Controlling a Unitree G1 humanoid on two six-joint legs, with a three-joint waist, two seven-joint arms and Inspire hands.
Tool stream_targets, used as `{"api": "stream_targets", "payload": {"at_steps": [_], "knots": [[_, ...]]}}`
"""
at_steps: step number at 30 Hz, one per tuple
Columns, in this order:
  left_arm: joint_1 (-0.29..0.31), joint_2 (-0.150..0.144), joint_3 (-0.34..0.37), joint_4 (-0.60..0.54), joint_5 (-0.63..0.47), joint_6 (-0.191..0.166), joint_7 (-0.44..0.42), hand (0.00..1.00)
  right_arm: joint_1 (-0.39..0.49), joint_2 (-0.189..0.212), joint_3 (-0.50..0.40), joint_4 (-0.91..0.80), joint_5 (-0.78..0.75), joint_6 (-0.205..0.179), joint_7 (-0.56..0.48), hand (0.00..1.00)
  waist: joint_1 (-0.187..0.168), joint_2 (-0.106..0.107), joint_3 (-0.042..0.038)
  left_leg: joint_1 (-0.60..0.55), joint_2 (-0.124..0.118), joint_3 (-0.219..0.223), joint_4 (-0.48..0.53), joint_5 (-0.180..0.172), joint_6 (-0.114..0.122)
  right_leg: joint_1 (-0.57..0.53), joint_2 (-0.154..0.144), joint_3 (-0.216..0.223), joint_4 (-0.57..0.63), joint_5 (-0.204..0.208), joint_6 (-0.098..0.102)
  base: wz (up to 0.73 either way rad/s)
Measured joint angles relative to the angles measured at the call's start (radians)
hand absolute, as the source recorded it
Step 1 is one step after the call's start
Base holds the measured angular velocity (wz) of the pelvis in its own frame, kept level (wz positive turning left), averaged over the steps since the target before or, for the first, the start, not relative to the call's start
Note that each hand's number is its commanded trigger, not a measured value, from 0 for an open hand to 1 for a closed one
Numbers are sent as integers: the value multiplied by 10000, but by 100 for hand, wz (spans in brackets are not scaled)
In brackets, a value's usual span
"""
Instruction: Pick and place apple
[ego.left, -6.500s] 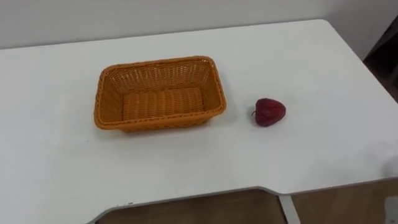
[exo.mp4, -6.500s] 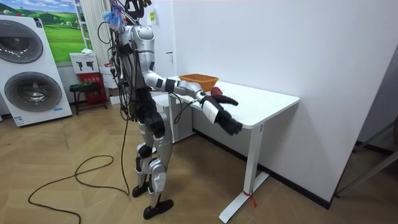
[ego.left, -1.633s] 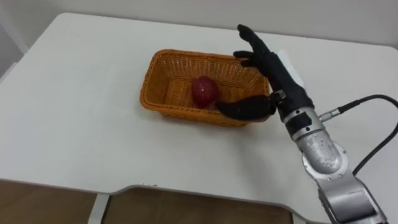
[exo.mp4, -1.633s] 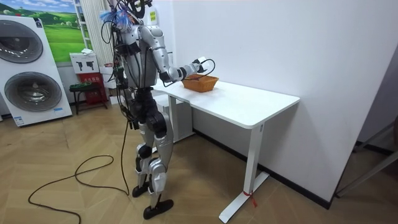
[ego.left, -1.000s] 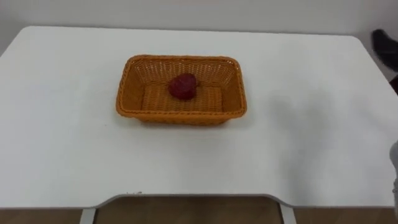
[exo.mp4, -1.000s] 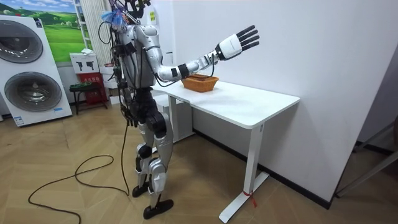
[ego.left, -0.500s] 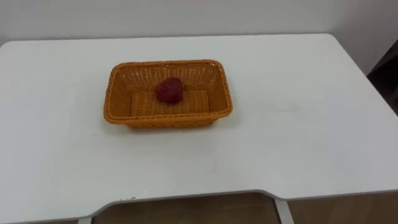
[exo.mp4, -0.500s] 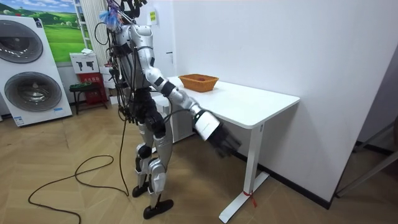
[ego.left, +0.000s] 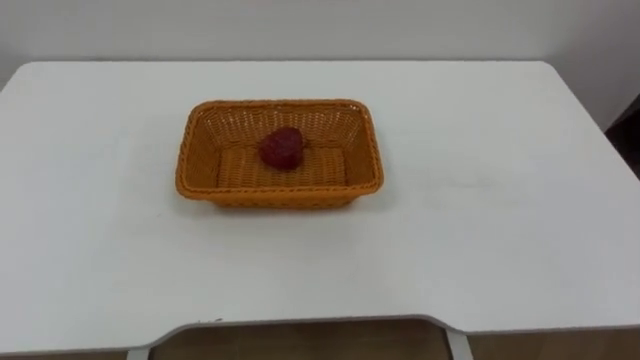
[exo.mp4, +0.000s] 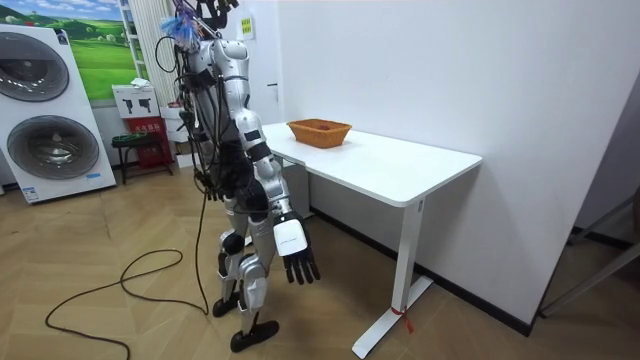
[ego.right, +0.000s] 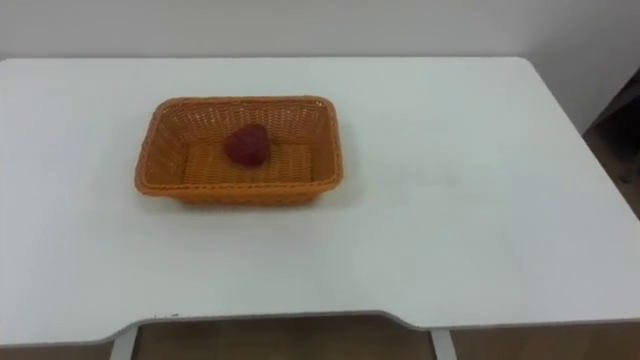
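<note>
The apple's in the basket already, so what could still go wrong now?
Not much, I think. The apple lies loose in the basket, so a knock to the table might roll it about, though the walls should keep it in. The right hand hangs open below the tabletop, near the table in the room view; if the arm swung up it might bump the edge and jolt the basket.

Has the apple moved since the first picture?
Yes: then on the table right of the basket, the apple now lies inside it.
</note>
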Motion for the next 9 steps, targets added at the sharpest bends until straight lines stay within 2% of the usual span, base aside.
{"api": "stream_targets", "payload": {"at_steps": [2,5,9], "knots": [[-4,-9,0,-1,-7,3,-31,0,28,129,345,46,-230,26,548,0,154,76,-3,2,6,-14,0,-1,-1,-1,6,-1,5,-1,-2,0],[8,-101,-1,30,2,46,-32,0,7,228,590,49,-828,33,1051,0,181,234,0,-22,-3,-31,-2,-3,0,-13,-2,-19,9,-1,-2,0],[35,-159,-34,63,4,97,-29,0,-15,253,1157,46,-1194,32,1452,0,184,326,-5,-18,-7,-79,-5,-3,1,16,-2,-59,13,-2,-1,2]]}}
